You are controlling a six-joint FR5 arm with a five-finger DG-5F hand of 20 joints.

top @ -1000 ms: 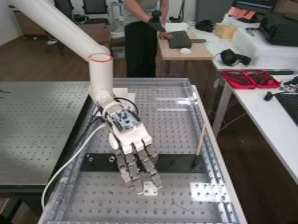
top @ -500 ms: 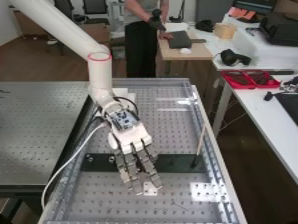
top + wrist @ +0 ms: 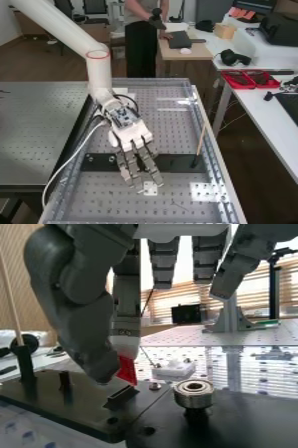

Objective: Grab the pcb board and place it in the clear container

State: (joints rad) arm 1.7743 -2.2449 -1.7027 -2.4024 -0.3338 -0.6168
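Wrist view: hand low above black plate (image 3: 73, 409), likely at the reaching step for the pcb board, next needing a grasp, alignment over clear container (image 3: 174, 370) beside plate, then release.

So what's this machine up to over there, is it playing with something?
A white robot arm has its grey-fingered hand over a bench. The hand is reaching down, most likely for the pcb board it has been asked to place in the clear container. That container sits on the bench just beyond a black plate, and the board is not in it yet.
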